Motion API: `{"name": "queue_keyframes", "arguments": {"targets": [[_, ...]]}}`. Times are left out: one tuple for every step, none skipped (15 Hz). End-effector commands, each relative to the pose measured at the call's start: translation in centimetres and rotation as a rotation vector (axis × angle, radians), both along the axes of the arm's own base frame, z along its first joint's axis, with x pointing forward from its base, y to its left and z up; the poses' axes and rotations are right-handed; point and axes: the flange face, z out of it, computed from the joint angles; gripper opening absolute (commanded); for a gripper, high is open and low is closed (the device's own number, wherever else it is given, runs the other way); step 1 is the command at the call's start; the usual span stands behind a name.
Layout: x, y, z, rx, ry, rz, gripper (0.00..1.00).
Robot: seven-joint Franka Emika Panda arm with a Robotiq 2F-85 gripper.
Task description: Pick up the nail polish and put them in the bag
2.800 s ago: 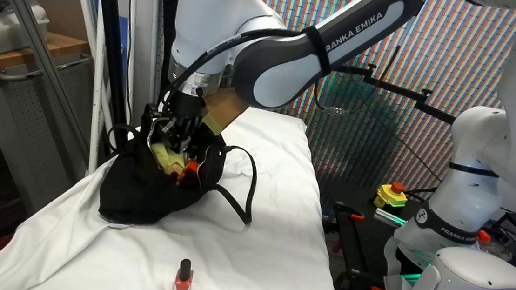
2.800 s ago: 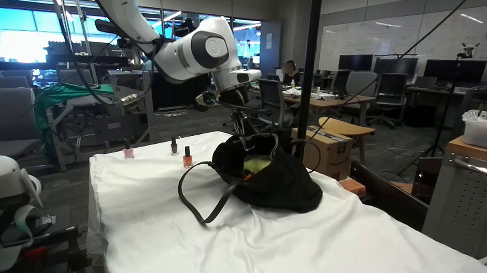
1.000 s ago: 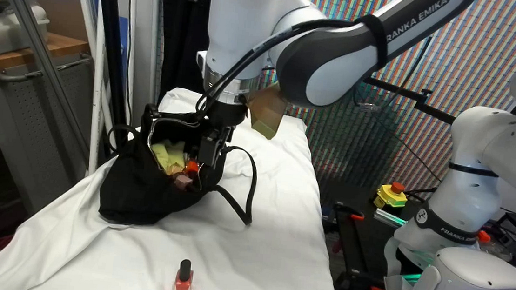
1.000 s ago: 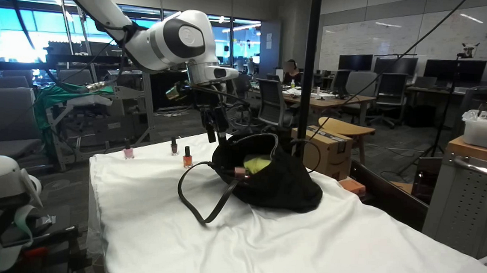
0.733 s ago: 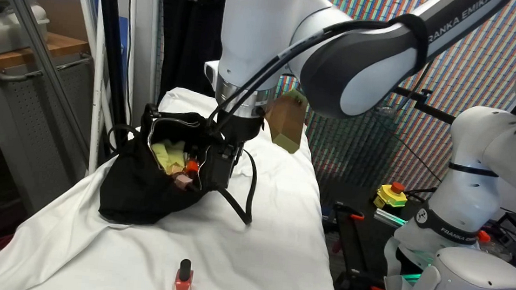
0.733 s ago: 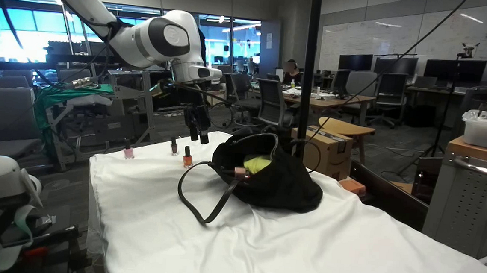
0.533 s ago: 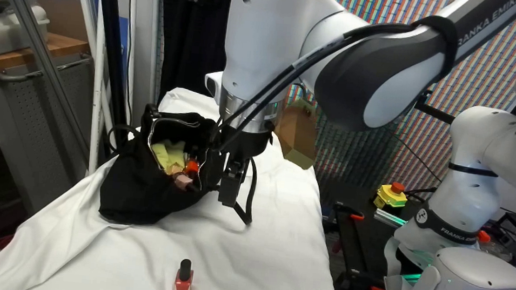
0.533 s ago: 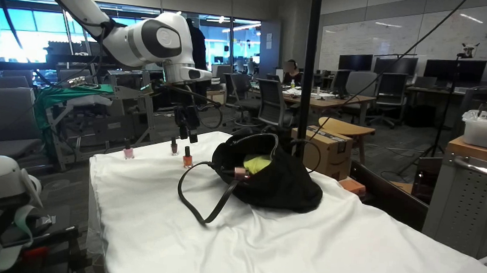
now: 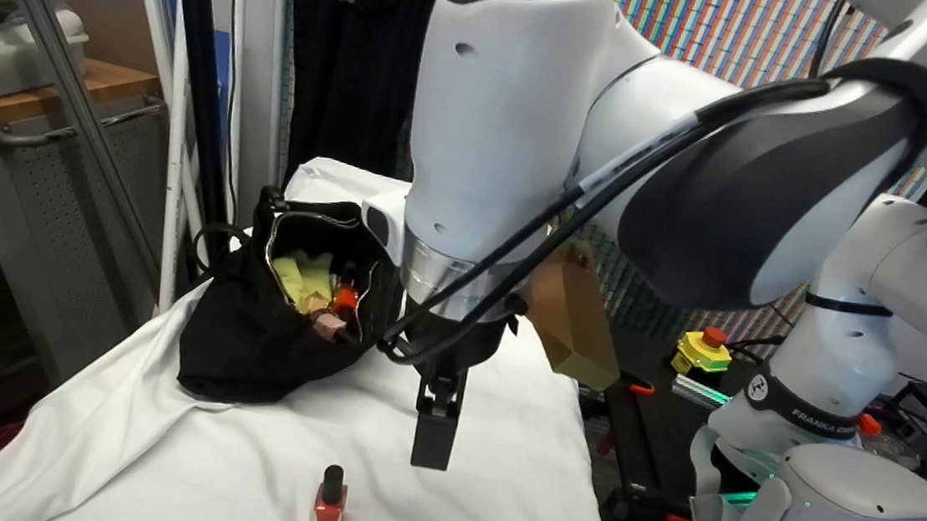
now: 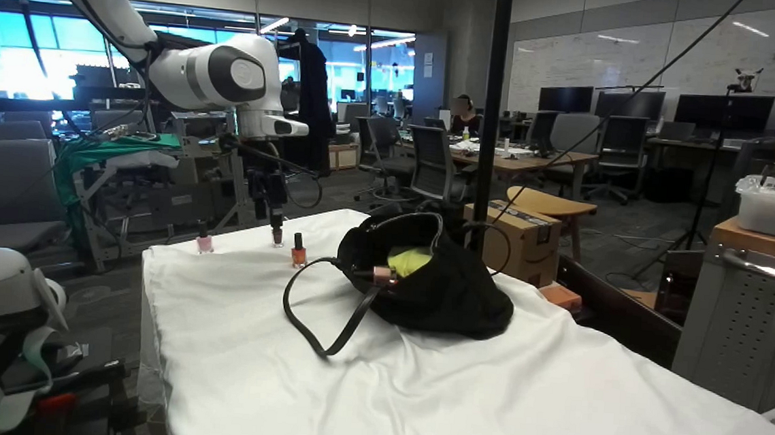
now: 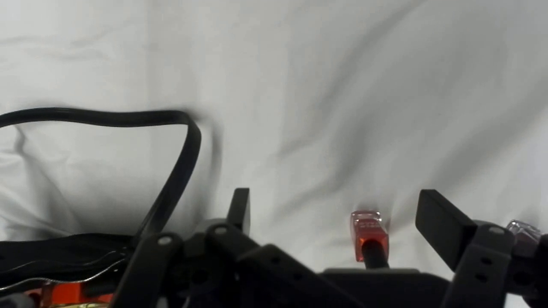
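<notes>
Gripper (image 11: 336, 204) released, with jaws spread wide, hanging from the arm (image 10: 199, 78) above the white-covered worktop (image 10: 538, 405). From left to right in an exterior view: first, beyond the worktop, chair (image 10: 12, 171) and green cloth (image 10: 79, 162). Then, on the worktop, pink bottle (image 10: 204, 243), upright under a black cap. Next, dark bottle (image 10: 277, 238), upright too, directly below the gripper's tips in that view; impossible to tell whether touching. Near it, to the right, red bottle (image 10: 298, 258), likewise upright and black-capped; in the wrist view, framed between the spread jaws but lower down, standing on the worktop. Farther right, handle (image 11: 188, 149), thin and black, looped out over the worktop, apart from the red bottle. Then bag (image 10: 457, 297), black and slumped on the worktop, with mouth gaping. Inside, visible in both exterior views, yellow item (image 10: 410, 261), too hidden to name, and close by, pink-brown bottle (image 10: 383, 276). Also inside, orange bottle (image 11: 67, 294), clearest in the wrist view, at the lower left, partly hidden. Behind the bag, pole (image 10: 492, 136), dark and upright, and box (image 10: 508, 243), of cardboard. At the far right, tub (image 10: 773, 210), pale, resting on the cart (image 10: 734, 330).
</notes>
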Motion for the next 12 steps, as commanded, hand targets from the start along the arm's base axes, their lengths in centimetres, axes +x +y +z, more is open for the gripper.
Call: {"name": "queue_keyframes", "arguments": {"targets": [[0.7,2.9,-1.2,0.032,0.023,0.031,1.00],[0.9,3.6,-1.7,0.033,0.025,0.041,1.00],[1.2,4.2,-2.3,0.031,0.026,0.050,1.00],[1.4,4.7,-2.7,0.034,0.028,0.058,1.00],[1.8,5.2,-3.3,0.031,0.033,0.063,1.00],[2.2,5.6,-3.8,0.031,0.037,0.069,1.00],[2.6,5.9,-4.0,0.035,0.039,0.070,1.00],[3.1,6.2,-4.4,0.035,0.044,0.074,1.00],[3.6,6.4,-4.8,0.036,0.045,0.075,1.00],[4.2,6.6,-5.0,0.038,0.046,0.073,1.00],[4.7,6.6,-5.4,0.035,0.047,0.070,1.00],[5.3,6.6,-5.5,0.034,0.047,0.068,1.00]]}}
